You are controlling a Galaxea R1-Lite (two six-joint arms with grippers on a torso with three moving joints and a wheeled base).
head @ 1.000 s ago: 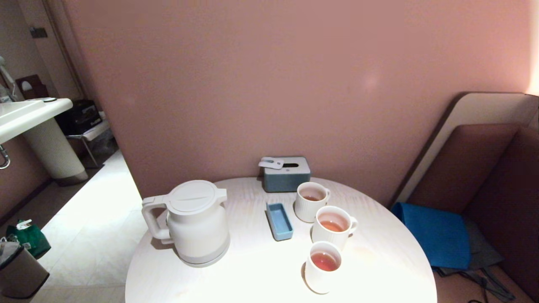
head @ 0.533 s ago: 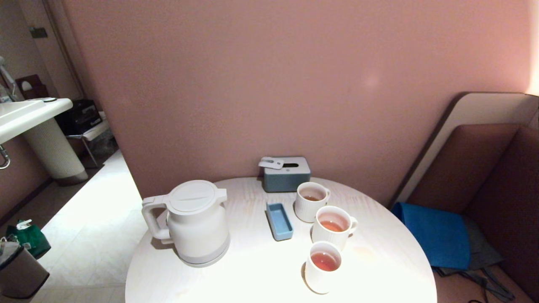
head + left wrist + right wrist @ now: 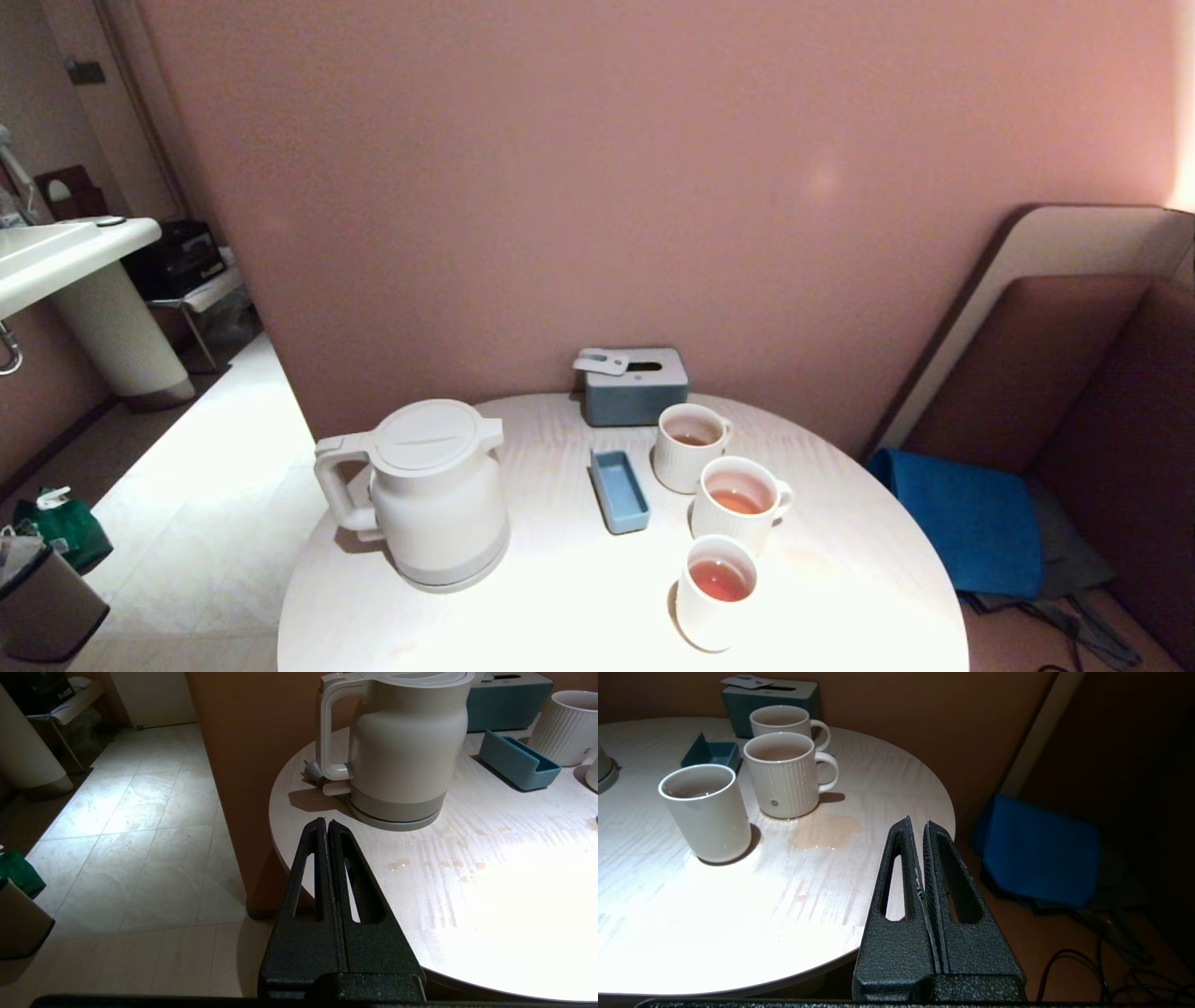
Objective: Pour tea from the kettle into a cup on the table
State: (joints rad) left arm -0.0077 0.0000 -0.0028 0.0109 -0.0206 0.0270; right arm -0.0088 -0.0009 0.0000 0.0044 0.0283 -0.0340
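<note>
Both grippers, left gripper (image 3: 327, 828) and right gripper (image 3: 917, 828), are clenched empty off the desk (image 3: 560, 616). Left should release, then grasp the kettle (image 3: 439, 495) handle squarely.

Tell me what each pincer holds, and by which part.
Nothing is held. The left pincer and right pincer are both shut on nothing, off the table's near edge; the kettle stands ungripped.

No text, label, brand or number can be read anywhere. The middle mug (image 3: 787, 775) carries a small round mark low on its ribbed side, too small to make out. The kettle (image 3: 402, 746) and the tissue box (image 3: 634, 385) show no legible markings.
</note>
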